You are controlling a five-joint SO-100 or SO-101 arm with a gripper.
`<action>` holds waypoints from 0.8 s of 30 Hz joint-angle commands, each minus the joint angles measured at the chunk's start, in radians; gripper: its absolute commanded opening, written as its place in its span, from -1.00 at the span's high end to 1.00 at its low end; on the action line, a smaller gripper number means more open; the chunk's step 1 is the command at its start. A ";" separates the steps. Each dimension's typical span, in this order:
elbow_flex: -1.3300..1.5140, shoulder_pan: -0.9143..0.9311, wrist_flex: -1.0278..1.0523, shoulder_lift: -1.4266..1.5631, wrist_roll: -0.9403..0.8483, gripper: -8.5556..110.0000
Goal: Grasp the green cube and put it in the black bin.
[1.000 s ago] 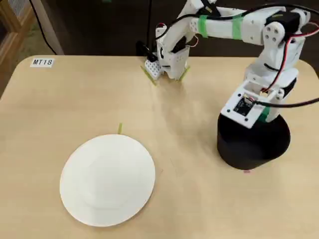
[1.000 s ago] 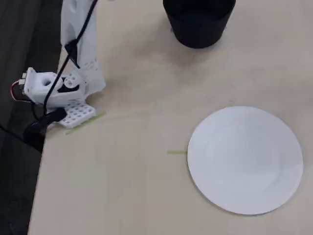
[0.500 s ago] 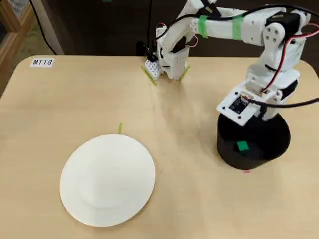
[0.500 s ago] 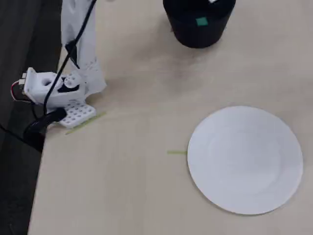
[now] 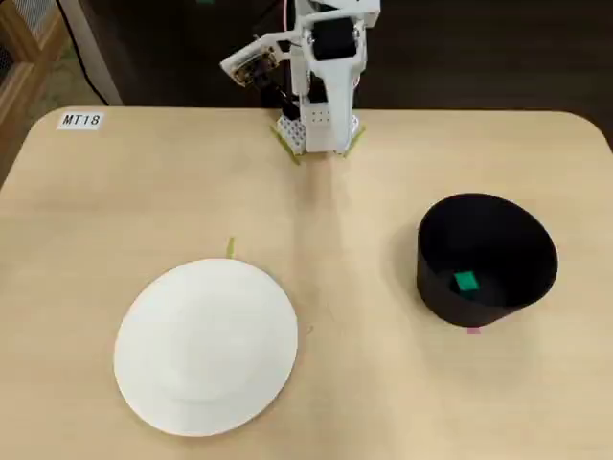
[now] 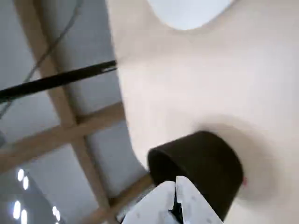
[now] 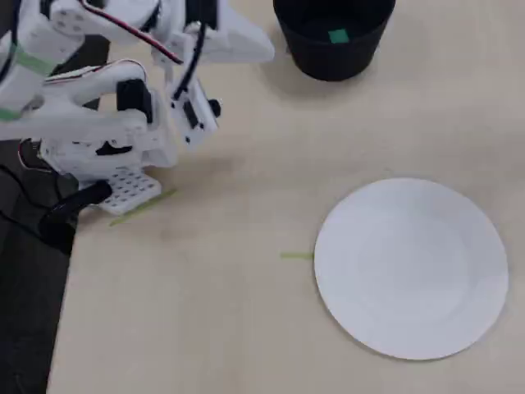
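table [image 5: 383, 402] light wood | green cube [image 5: 465, 282] in black bin [image 5: 522, 240] | hand [image 6: 176, 186] together

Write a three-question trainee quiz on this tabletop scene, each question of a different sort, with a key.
1. True or false: the small green cube lies inside the round black bin.
2. Multiple choice: the round white plate holds A) a cube, B) nothing, C) a cup.
3. Fill in: in the wrist view the white claw looks ____.

Key: 1 true; 2 B; 3 shut, holding nothing.
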 commanded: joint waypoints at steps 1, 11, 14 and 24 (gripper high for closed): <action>0.156 0.012 -0.003 0.163 0.000 0.86; 0.365 0.028 0.002 0.215 -0.041 0.86; 0.408 0.028 -0.003 0.215 -0.041 0.86; 0.491 0.026 -0.015 0.215 -0.048 0.86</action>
